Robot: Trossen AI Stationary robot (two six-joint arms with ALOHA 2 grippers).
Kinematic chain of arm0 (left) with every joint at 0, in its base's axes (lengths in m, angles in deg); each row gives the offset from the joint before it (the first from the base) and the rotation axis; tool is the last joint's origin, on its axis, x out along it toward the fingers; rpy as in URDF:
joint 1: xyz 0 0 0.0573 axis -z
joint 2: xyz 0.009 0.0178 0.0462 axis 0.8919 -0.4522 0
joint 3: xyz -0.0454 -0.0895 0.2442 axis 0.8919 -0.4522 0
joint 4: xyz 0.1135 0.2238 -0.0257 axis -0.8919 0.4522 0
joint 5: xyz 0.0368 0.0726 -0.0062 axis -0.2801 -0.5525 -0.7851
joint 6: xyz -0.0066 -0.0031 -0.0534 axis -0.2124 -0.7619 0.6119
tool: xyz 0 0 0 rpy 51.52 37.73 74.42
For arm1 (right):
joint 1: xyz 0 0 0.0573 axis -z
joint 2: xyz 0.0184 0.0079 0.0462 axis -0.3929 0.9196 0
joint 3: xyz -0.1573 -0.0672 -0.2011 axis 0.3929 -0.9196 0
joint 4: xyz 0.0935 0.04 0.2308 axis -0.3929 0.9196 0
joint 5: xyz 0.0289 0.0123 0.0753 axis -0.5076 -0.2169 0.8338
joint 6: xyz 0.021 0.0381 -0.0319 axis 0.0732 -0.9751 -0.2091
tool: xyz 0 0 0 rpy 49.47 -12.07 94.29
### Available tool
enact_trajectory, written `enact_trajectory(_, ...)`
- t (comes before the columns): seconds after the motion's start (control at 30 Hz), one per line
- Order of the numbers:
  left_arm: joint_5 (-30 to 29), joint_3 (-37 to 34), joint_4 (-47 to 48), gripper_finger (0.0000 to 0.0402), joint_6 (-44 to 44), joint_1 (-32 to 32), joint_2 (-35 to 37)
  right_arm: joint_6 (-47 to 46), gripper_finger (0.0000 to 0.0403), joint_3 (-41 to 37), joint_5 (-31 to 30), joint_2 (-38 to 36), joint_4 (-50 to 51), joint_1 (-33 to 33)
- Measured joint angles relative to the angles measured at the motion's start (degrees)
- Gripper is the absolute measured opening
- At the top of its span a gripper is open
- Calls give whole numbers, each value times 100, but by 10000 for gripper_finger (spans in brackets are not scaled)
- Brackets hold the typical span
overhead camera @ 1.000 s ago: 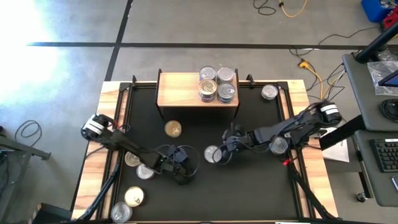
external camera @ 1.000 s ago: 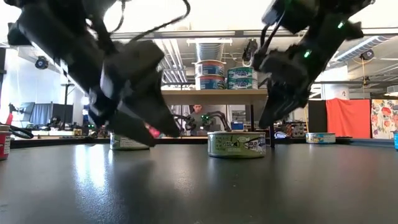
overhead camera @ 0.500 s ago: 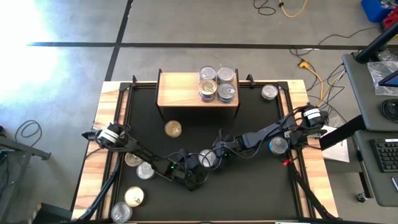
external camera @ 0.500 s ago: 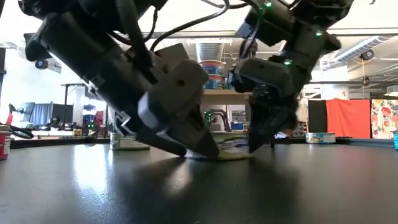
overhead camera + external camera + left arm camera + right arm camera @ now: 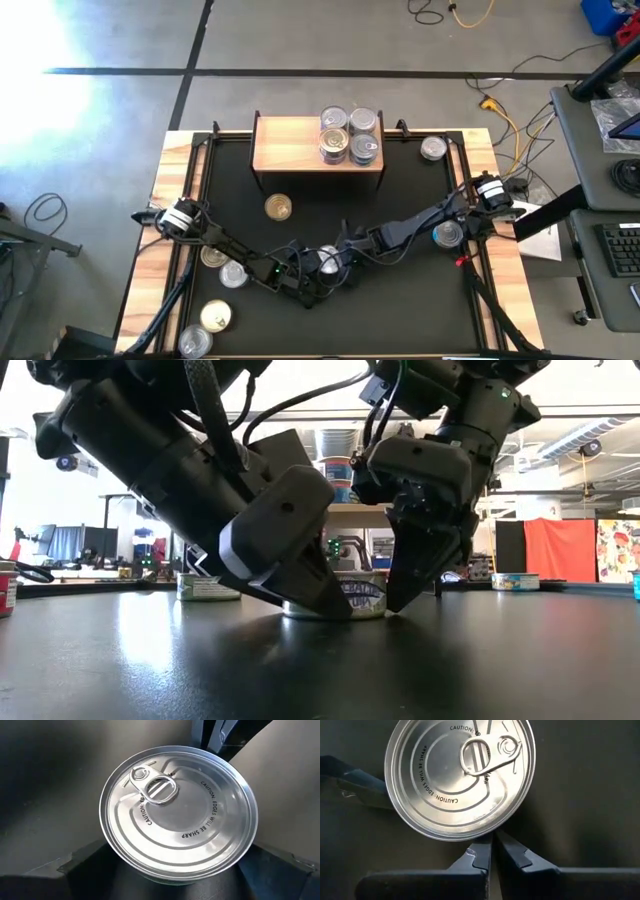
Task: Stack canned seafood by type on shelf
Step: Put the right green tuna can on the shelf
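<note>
**High view first: one tin between two grippers**

High view: the tin (image 5: pixel 328 260) sits mid-table toward the front edge, the left gripper (image 5: pixel 305 275) spread wide around it and the right gripper (image 5: pixel 347 258) pinched shut against its side. Four tins stand on the shelf (image 5: pixel 290 145).

Low view: both grippers flank the tin on the tabletop.

Left wrist view: smooth silver lid with a pull ring, rigid and probably slippery and dense; grip the side wall.

Right wrist view: closed fingertips (image 5: pixel 479 855) touch the rim.

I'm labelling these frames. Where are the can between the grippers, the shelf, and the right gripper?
can between the grippers (image 5: pixel 177 815): left wrist view, middle of its silver lid.
shelf (image 5: pixel 285 145): high view, bare wood of its top.
right gripper (image 5: pixel 491 851): right wrist view, between its shut fingertips.
</note>
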Motion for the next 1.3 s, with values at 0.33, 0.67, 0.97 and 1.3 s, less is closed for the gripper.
enact_trajectory(0.33,-117,68,-259,373,-218,-4,-31,207,13,-24,100,-13,14,-9)
enact_trajectory(0.67,-642,-381,-1651,376,-468,23,-246,244,13,-106,158,-16,13,-7)
enact_trajectory(0.97,-1228,-286,-2301,377,-674,167,-709,351,13,-147,199,-24,4,15)
enact_trajectory(1.3,-1434,-286,-2573,377,-683,156,-761,381,13,-147,223,-24,12,54)
